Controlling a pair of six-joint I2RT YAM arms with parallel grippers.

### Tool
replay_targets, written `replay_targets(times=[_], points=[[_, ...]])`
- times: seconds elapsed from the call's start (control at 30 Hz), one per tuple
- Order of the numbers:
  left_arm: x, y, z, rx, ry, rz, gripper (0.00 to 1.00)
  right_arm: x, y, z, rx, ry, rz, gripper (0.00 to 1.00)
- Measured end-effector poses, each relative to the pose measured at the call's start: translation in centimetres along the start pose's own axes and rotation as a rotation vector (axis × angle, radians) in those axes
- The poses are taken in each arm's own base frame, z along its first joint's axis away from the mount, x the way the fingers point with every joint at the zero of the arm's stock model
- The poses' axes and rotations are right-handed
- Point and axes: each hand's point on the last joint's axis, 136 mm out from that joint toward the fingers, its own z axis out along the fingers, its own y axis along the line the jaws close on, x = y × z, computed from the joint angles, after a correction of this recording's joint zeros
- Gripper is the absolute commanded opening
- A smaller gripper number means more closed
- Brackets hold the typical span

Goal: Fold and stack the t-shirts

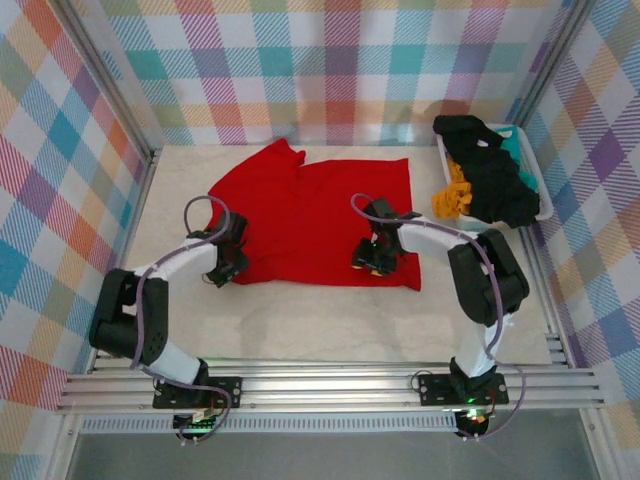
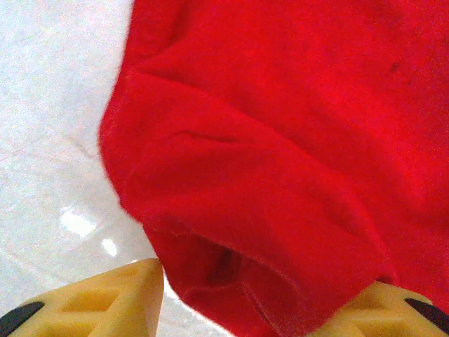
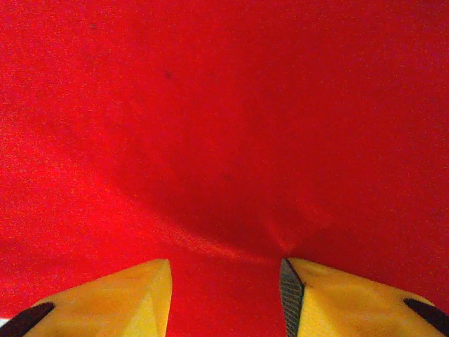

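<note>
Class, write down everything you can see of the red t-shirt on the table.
The red t-shirt is plain, bright red soft cloth, spread mostly flat on the pale table, with a sleeve sticking out at the far left. Its near left corner lies folded and rumpled inside the open left gripper. The partly closed right gripper sits on its near middle, where the cloth puckers.

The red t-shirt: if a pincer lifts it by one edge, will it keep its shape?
Probably not: the red t-shirt lies in soft folds near the left pincer, so it would likely drape limply. It looks thin and light. Pushed, it may bunch rather than slide, since it puckers by the right pincer.
</note>
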Motion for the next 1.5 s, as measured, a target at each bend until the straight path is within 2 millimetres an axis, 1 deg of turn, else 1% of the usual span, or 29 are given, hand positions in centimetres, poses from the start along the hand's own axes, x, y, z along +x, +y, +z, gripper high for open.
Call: replay_targets(times=[0.17, 0.23, 0.27, 0.3, 0.33, 0.37, 0.4, 0.5, 0.57, 0.6, 0.67, 0.7, 0.73, 0.8, 0.83, 0.87, 1.0, 1.13, 1.2, 1.23, 1.27, 1.3, 1.33, 1.37, 1.4, 1.43, 1.5], points=[[0.2, -0.7, 2.0, -0.041, 0.040, 0.043, 0.50, 0.8, -2.2, -2.5, 0.037, -0.049, 0.045, 0.48], [-0.1, -1.2, 2.1, -0.044, 0.044, 0.053, 0.49, 1.3, -3.0, -3.6, 0.043, -0.068, 0.066, 0.49], [-0.3, -1.6, 2.1, -0.040, 0.041, 0.056, 0.44, 1.7, -3.4, -4.2, 0.048, -0.077, 0.076, 0.49], [-0.4, -1.7, 2.0, -0.038, 0.040, 0.054, 0.35, 2.0, -3.7, -4.6, 0.051, -0.082, 0.086, 0.49], [-0.5, -1.8, 2.0, -0.037, 0.039, 0.055, 0.19, 2.3, -4.1, -5.0, 0.052, -0.089, 0.097, 0.50], [-0.4, -1.7, 1.9, -0.039, 0.040, 0.059, 0.05, 2.8, -4.5, -5.3, 0.054, -0.093, 0.109, 0.50], [-0.3, -1.6, 1.9, -0.040, 0.041, 0.062, 0.00, 3.2, -4.9, -5.3, 0.057, -0.093, 0.120, 0.50], [0.0, -1.0, 1.5, -0.041, 0.042, 0.061, 0.00, 4.5, -6.5, -4.7, 0.091, -0.075, 0.152, 0.49], [0.1, -0.6, 0.6, -0.030, 0.035, 0.054, 0.00, 5.1, -7.8, -3.8, 0.123, -0.054, 0.180, 0.48], [0.0, -0.5, 0.0, -0.021, 0.028, 0.051, 0.00, 5.0, -8.4, -3.4, 0.135, -0.047, 0.193, 0.47], [-0.3, -0.6, -1.6, 0.014, 0.014, 0.036, 0.00, 4.3, -9.3, -2.6, 0.148, -0.046, 0.229, 0.45], [-0.4, -0.6, -2.3, 0.031, 0.009, 0.028, 0.00, 4.1, -9.6, -2.3, 0.152, -0.044, 0.243, 0.41], [-0.4, -0.6, -3.0, 0.048, 0.008, 0.018, 0.00, 4.1, -9.7, -2.3, 0.155, -0.031, 0.260, 0.34], [-0.2, -0.6, -4.0, 0.069, 0.020, 0.003, 0.00, 4.1, -9.9, -2.3, 0.169, -0.015, 0.276, 0.19], [0.1, -0.5, -4.3, 0.077, 0.034, -0.007, 0.00, 4.2, -10.2, -2.2, 0.190, -0.004, 0.283, 0.09], [0.5, -0.5, -4.5, 0.082, 0.052, -0.017, 0.00, 4.3, -10.6, -2.3, 0.213, 0.007, 0.293, 0.01], [1.7, -0.7, -5.6, 0.124, 0.120, -0.082, 0.00, 4.1, -10.7, -2.4, 0.228, 0.014, 0.303, 0.00], [2.4, -1.3, -8.0, 0.215, 0.159, -0.167, 0.00, 3.9, -10.9, -2.5, 0.243, 0.012, 0.291, 0.00], [3.1, -1.7, -9.0, 0.279, 0.191, -0.207, 0.00, 3.9, -10.9, -2.6, 0.247, 0.012, 0.280, 0.00], [3.8, -1.6, -9.4, 0.300, 0.214, -0.224, 0.00, 3.9, -11.0, -2.6, 0.250, 0.012, 0.275, 0.00], [4.5, -1.4, -9.7, 0.312, 0.235, -0.233, 0.11, 3.9, -11.0, -2.6, 0.254, 0.008, 0.269, 0.00], [5.0, -1.2, -9.9, 0.317, 0.249, -0.234, 0.33, 3.8, -11.0, -2.6, 0.258, 0.003, 0.267, 0.00], [5.2, -0.9, -10.1, 0.316, 0.257, -0.237, 0.50, 3.5, -11.1, -2.7, 0.262, -0.010, 0.261, 0.00], [5.2, -0.6, -10.3, 0.313, 0.257, -0.237, 0.62, 3.0, -11.3, -2.7, 0.267, -0.032, 0.255, 0.00], [5.1, -0.4, -10.3, 0.307, 0.256, -0.239, 0.67, 2.4, -11.5, -2.8, 0.272, -0.054, 0.254, 0.00], [4.8, -0.1, -10.3, 0.295, 0.253, -0.238, 0.69, 1.8, -11.7, -3.0, 0.278, -0.080, 0.253, 0.00], [3.5, 0.5, -10.2, 0.257, 0.225, -0.239, 0.69, 0.8, -12.2, -3.5, 0.287, -0.121, 0.258, 0.00]])
